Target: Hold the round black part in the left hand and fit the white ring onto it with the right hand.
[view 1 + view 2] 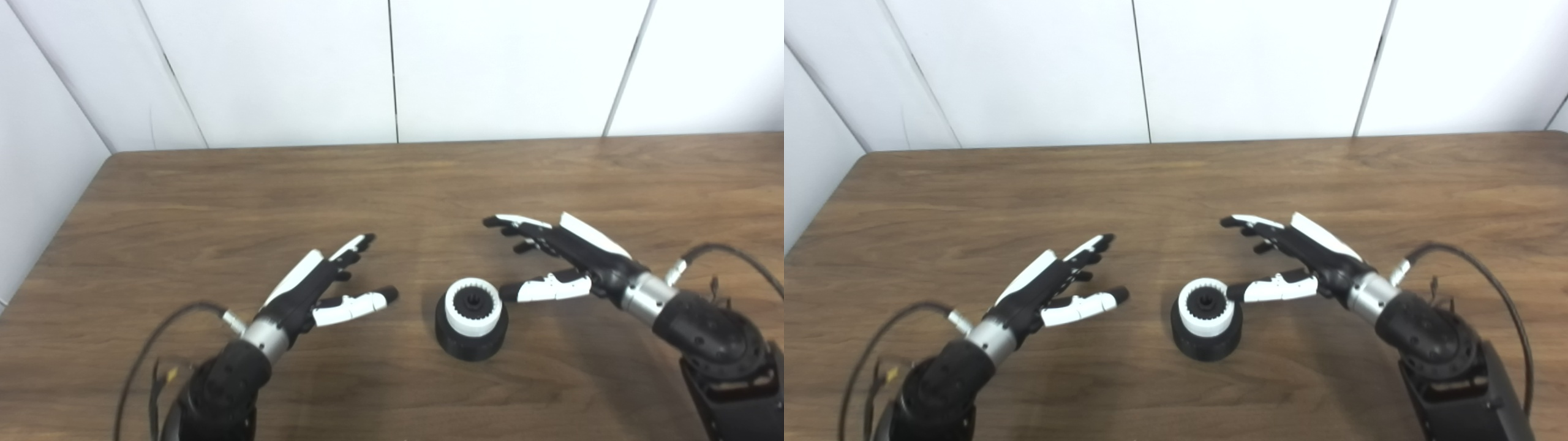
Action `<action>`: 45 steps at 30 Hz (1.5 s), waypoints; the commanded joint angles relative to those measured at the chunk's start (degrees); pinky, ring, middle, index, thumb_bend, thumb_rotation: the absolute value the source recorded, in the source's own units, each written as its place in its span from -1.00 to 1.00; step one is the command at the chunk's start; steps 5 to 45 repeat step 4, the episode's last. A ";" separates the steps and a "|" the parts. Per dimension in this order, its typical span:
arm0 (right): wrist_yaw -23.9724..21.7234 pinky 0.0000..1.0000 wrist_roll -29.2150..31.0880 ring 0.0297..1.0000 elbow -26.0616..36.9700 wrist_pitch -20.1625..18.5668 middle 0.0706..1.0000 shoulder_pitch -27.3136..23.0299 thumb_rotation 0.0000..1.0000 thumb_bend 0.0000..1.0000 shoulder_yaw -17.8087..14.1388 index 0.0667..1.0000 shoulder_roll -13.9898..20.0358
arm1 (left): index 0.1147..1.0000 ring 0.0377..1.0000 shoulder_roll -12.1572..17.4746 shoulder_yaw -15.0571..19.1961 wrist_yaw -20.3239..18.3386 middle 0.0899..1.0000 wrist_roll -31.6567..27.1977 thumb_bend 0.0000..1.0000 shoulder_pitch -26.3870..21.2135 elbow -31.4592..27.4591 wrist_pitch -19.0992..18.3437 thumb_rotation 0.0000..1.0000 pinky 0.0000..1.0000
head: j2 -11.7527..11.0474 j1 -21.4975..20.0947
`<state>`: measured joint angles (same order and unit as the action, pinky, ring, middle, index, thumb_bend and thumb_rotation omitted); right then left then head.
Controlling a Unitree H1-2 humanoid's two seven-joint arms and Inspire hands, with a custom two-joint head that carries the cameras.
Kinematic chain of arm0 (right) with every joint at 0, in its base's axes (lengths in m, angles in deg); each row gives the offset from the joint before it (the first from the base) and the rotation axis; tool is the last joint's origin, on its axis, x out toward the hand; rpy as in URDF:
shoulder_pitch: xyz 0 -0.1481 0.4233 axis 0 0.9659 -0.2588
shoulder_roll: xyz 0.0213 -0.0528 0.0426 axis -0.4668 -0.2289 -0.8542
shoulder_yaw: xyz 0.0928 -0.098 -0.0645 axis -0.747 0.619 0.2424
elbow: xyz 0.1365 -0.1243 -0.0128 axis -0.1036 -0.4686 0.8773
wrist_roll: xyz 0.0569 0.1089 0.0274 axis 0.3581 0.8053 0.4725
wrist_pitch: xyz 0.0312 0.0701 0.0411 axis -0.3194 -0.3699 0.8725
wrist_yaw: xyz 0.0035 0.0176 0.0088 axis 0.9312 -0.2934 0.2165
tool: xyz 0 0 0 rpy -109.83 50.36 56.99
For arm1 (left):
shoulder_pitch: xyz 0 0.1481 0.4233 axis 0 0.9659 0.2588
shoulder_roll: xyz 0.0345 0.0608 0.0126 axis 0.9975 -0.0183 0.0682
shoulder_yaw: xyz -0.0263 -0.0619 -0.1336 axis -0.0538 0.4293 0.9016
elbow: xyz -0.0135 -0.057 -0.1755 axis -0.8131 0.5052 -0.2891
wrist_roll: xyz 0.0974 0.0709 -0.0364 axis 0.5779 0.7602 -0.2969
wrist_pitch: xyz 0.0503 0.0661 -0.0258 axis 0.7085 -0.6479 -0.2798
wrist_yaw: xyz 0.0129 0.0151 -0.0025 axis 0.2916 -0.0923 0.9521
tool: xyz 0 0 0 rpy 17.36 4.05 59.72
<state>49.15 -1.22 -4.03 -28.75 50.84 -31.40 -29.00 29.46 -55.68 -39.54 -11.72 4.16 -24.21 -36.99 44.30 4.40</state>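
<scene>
The round black part stands on the wooden table between my two hands. A white toothed ring sits on top of it, around a small black hub. My left hand hovers to the left of the part, open, fingers spread and apart from it. My right hand is open to the right of the part, its thumb tip close beside the ring; I cannot tell whether it touches. Neither hand holds anything.
The wooden table reaches back to a white panelled wall, with its left edge in view. Cables loop from both wrists near the bottom corners.
</scene>
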 commanded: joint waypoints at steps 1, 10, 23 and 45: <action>4.50 0.64 5.23 0.80 1.74 -1.63 0.86 0.22 0.50 0.21 -3.64 0.80 -3.79 | 1.00 0.99 -3.55 3.93 5.17 1.00 -7.52 0.03 -1.40 -1.12 1.08 0.86 0.97 | 0.08 -0.16; 8.55 0.71 12.45 0.84 2.35 -2.98 0.90 2.99 0.61 -0.01 -8.26 0.85 -10.10 | 1.00 1.00 -7.20 7.27 7.96 1.00 -13.50 0.17 -0.88 -0.87 -0.33 0.86 1.00 | 0.24 -0.43; 8.55 0.71 12.45 0.84 2.35 -2.98 0.90 2.99 0.61 -0.01 -8.26 0.85 -10.10 | 1.00 1.00 -7.20 7.27 7.96 1.00 -13.50 0.17 -0.88 -0.87 -0.33 0.86 1.00 | 0.24 -0.43; 8.55 0.71 12.45 0.84 2.35 -2.98 0.90 2.99 0.61 -0.01 -8.26 0.85 -10.10 | 1.00 1.00 -7.20 7.27 7.96 1.00 -13.50 0.17 -0.88 -0.87 -0.33 0.86 1.00 | 0.24 -0.43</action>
